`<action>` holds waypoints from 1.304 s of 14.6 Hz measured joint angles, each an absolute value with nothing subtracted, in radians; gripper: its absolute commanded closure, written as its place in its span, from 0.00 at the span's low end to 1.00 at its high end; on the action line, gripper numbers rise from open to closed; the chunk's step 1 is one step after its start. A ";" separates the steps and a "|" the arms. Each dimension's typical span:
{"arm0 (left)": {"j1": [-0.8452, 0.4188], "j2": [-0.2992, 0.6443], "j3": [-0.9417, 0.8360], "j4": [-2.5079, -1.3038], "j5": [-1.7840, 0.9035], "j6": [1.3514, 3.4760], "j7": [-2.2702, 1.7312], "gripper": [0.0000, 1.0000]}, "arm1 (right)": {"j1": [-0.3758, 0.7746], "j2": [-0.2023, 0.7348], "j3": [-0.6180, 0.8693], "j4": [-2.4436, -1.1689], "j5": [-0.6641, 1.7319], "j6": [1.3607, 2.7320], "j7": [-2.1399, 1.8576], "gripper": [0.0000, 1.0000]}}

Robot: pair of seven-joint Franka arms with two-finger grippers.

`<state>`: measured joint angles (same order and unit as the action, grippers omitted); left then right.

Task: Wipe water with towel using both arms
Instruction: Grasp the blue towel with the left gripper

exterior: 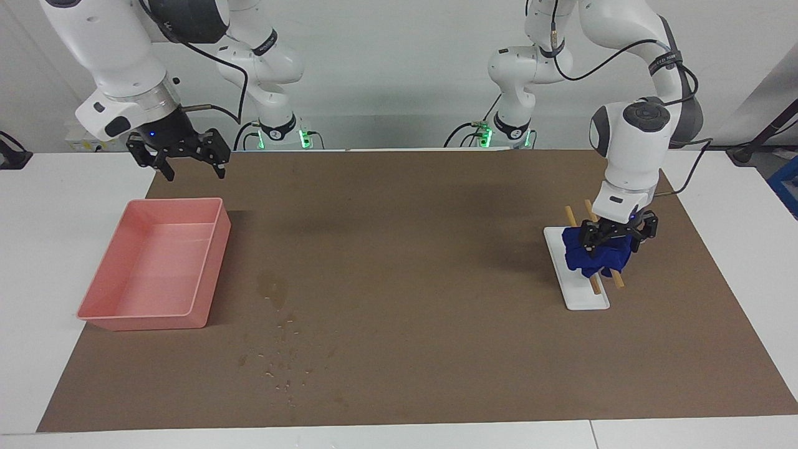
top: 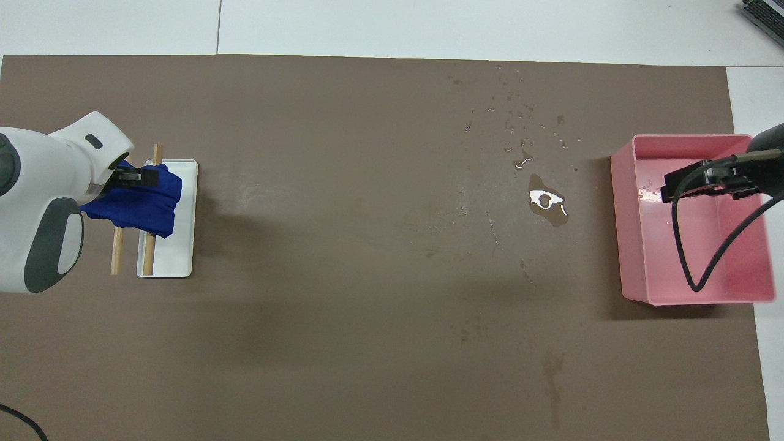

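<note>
The deep blue towel (exterior: 598,259) is draped in a bunch over two wooden sticks (exterior: 617,280) on a white plate (exterior: 583,296), toward the left arm's end of the table. My left gripper (exterior: 614,242) is lowered onto the top of the towel (top: 147,202), open, with its fingers (top: 139,177) straddling the cloth. The water is a damp blotch (exterior: 271,287) and scattered droplets (exterior: 280,358) beside the pink tray; from overhead it shows as a glistening puddle (top: 547,201). My right gripper (exterior: 185,163) hangs open, high over the tray, and the right arm waits.
A pink tray (exterior: 212,262) stands at the right arm's end of the brown mat (exterior: 405,249), with a thin wet sheen inside. From overhead, a black cable (top: 686,245) loops over the tray (top: 631,245). White tabletop (exterior: 62,206) borders the mat.
</note>
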<state>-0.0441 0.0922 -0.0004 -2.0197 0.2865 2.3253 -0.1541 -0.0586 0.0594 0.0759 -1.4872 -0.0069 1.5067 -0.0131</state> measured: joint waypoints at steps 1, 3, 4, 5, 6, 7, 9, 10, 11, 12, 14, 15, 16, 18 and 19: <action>-0.044 0.092 -0.001 -2.026 0.292 2.326 -0.173 0.41 | -0.059 0.059 0.076 -1.487 -0.007 1.507 -0.013 0.00; -0.045 0.091 -0.003 -2.030 0.294 2.326 -0.196 0.71 | -0.059 0.059 0.076 -1.487 -0.007 1.507 -0.013 0.00; -0.046 0.090 -0.004 -2.031 0.294 2.325 -0.200 0.91 | -0.059 0.059 0.076 -1.487 -0.007 1.507 -0.013 0.00; -0.046 0.089 -0.004 -2.033 0.295 2.324 -0.202 1.00 | -0.059 0.059 0.076 -1.487 -0.007 1.507 -0.013 0.00; -0.046 0.088 -0.003 -2.034 0.295 2.324 -0.203 1.00 | -0.059 0.059 0.076 -1.487 -0.007 1.507 -0.013 0.00; -0.045 0.087 -0.002 -2.034 0.297 2.324 -0.203 1.00 | -0.059 0.059 0.076 -1.487 -0.007 1.507 -0.013 0.00; -0.046 0.079 -0.003 -2.034 0.298 2.319 -0.203 1.00 | -0.059 0.059 0.076 -1.487 -0.007 1.507 -0.013 0.00; -0.046 0.078 -0.004 -2.033 0.298 2.318 -0.203 1.00 | -0.059 0.059 0.076 -1.487 -0.007 1.507 -0.013 0.00; -0.046 0.078 -0.004 -2.027 0.298 2.307 -0.203 1.00 | -0.059 0.059 0.076 -1.487 -0.007 1.507 -0.013 0.00; -0.046 0.079 -0.006 -2.011 0.298 2.276 -0.203 1.00 | -0.059 0.059 0.076 -1.487 -0.007 1.507 -0.013 0.00; -0.048 0.083 -0.012 -1.948 0.286 2.163 -0.211 1.00 | -0.059 0.059 0.076 -1.487 -0.007 1.507 -0.013 0.00; -0.048 0.086 -0.013 -1.912 0.255 2.111 -0.216 1.00 | -0.059 0.059 0.076 -1.487 -0.007 1.507 -0.013 0.00; -0.048 0.087 -0.013 -1.883 0.201 2.077 -0.217 1.00 | -0.059 0.059 0.076 -1.487 -0.007 1.507 -0.013 0.00; -0.046 0.089 -0.007 -1.839 0.036 2.010 -0.231 1.00 | -0.059 0.059 0.076 -1.487 -0.007 1.507 -0.013 0.00; -0.042 0.090 0.001 -1.822 -0.070 1.974 -0.252 1.00 | -0.059 0.059 0.076 -1.487 -0.007 1.507 -0.013 0.00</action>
